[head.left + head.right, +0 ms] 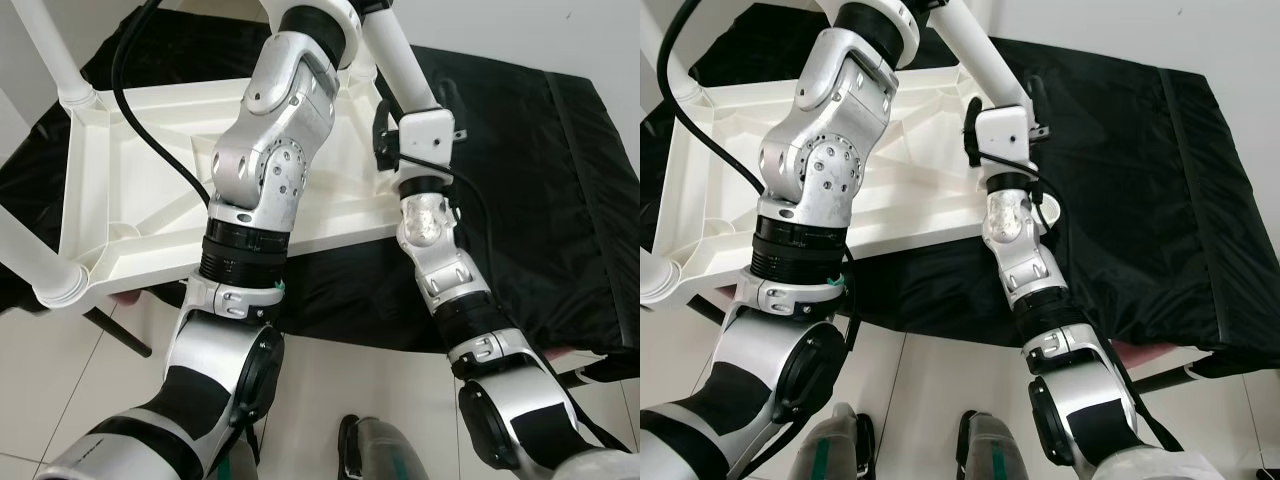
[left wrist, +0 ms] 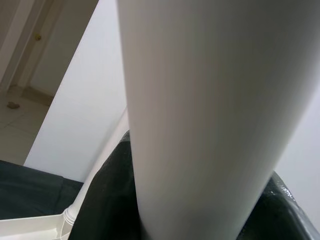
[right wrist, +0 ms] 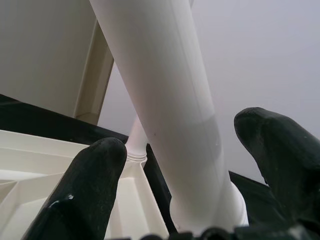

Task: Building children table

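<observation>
Right wrist view shows the right gripper (image 3: pixel 185 175) with its two black fingers (image 3: pixel 85 195) spread to either side of a white table leg (image 3: pixel 165 105), neither pad clearly pressed on it; the leg is in the air, not yet in a corner socket of the tabletop (image 3: pixel 30 165). In the left eye view that tabletop (image 1: pixel 130 190) lies upside down, ribs showing, across the centre left of the frame on a black cloth (image 1: pixel 540 200), with another leg (image 1: pixel 30 250) standing in the corner at the lower left and one more (image 1: pixel 50 50) at the upper left. The left arm (image 1: pixel 265 160) reaches up past the top edge of the frame; in the left wrist view a white leg (image 2: pixel 210 115) sits very close to the lens, but I cannot tell how the left gripper's fingers stand.

The risk, as I judge it, is the leg at the upper centre tipping or going in crooked: with the right fingers slack around it, any push from the left arm could knock it out of line with its socket. The tabletop also overhangs the cloth's near edge, so downward force could rock or slide it toward the tiled floor (image 1: pixel 60 400).
</observation>
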Controlling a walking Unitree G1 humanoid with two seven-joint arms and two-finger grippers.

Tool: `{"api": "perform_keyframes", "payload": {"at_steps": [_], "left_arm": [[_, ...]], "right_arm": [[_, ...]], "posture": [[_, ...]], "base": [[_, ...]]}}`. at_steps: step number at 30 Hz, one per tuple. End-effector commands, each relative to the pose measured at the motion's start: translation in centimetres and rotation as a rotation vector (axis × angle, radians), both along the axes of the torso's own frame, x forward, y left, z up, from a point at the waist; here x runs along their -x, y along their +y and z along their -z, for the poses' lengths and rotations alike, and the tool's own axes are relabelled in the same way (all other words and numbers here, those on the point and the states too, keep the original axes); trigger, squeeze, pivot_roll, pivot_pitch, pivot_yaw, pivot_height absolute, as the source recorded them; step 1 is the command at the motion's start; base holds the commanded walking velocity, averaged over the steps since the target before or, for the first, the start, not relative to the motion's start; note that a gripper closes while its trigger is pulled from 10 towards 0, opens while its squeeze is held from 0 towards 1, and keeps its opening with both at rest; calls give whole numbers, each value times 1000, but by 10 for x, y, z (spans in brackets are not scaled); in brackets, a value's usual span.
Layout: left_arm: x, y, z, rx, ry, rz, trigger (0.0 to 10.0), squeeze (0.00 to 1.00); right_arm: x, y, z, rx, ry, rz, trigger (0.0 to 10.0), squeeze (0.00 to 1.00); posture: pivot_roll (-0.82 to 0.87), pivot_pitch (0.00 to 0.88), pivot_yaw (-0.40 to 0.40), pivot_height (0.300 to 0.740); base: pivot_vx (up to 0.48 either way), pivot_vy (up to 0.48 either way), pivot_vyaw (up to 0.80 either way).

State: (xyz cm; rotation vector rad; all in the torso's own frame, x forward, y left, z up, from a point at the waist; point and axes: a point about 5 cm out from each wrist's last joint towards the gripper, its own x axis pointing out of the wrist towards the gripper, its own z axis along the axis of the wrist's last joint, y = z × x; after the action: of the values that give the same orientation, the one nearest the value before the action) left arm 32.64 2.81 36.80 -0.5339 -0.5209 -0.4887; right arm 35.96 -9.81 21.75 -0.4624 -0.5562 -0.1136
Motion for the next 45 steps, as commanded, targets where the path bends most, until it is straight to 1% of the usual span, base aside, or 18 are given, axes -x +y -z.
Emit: {"api": "perform_keyframes", "payload": {"at_steps": [1,3,6,11,15,16,20,24,28,35,36,37,38,39,41,45], "left_arm": [[8,-12,-6,-2,-23,37,10000,0],[8,-13,-7,-3,-22,39,10000,0],[9,-15,-7,-3,-20,51,10000,0],[10,-16,-7,-6,-23,63,10000,0],[10,-17,-6,-5,-22,69,10000,0],[10,-17,-6,-5,-24,72,10000,0],[11,-19,-7,-7,-31,82,10000,0],[14,-21,-8,-5,-38,113,10000,0],[16,-23,-9,-11,-50,128,10000,0],[20,-28,-10,-26,-70,167,10000,0],[21,-28,-10,-29,-73,172,10000,0],[23,-30,-11,-28,-82,191,10000,792],[23,-30,-11,-28,-82,191,10000,792],[27,-34,-11,-37,-103,222,10000,1000],[28,-35,-11,-43,-109,228,10000,1000],[31,-37,-10,-67,-127,241,10000,1000]], "right_arm": [[-1,1,-5,12,-53,44,10000,0],[-2,1,-6,15,-67,60,10000,0],[-3,-5,-12,5,-108,114,10000,0],[-3,-9,-17,20,-155,177,10000,0],[-4,-10,-20,8,-166,185,10000,0],[-5,-10,-20,14,-163,187,0,0],[-8,-12,-18,17,-150,210,0,0],[-10,-17,-16,-17,-125,234,0,0],[-11,-20,-17,4,-138,253,0,0],[-12,-23,-17,1,-142,277,0,0],[-12,-24,-17,0,-146,282,235,0],[-11,-25,-20,-13,-149,275,10000,0],[-11,-25,-20,-13,-149,275,10000,0],[-12,-24,-24,-35,-147,244,10000,0],[-12,-24,-26,-41,-147,235,10000,0],[-12,-22,-32,-59,-126,167,10000,0]], "posture": [[-13,78,-25,740],[-13,78,-25,740],[-12,79,-23,740],[-12,79,-23,740],[-13,79,-22,740],[-14,78,-23,740],[-14,77,-23,740],[-15,75,-22,740],[-18,73,-21,740],[-21,76,-22,740],[-22,75,-23,740],[-21,75,-24,740],[-21,75,-24,740],[-21,74,-26,740],[-21,74,-26,740],[-20,72,-31,740]], "base": [[0,0,0],[0,0,0],[0,0,0],[0,0,0],[0,0,0],[0,0,0],[0,0,0],[0,0,0],[0,0,0],[0,0,0],[0,0,0],[0,0,0],[0,0,0],[0,0,0],[0,0,0],[0,0,0]]}}
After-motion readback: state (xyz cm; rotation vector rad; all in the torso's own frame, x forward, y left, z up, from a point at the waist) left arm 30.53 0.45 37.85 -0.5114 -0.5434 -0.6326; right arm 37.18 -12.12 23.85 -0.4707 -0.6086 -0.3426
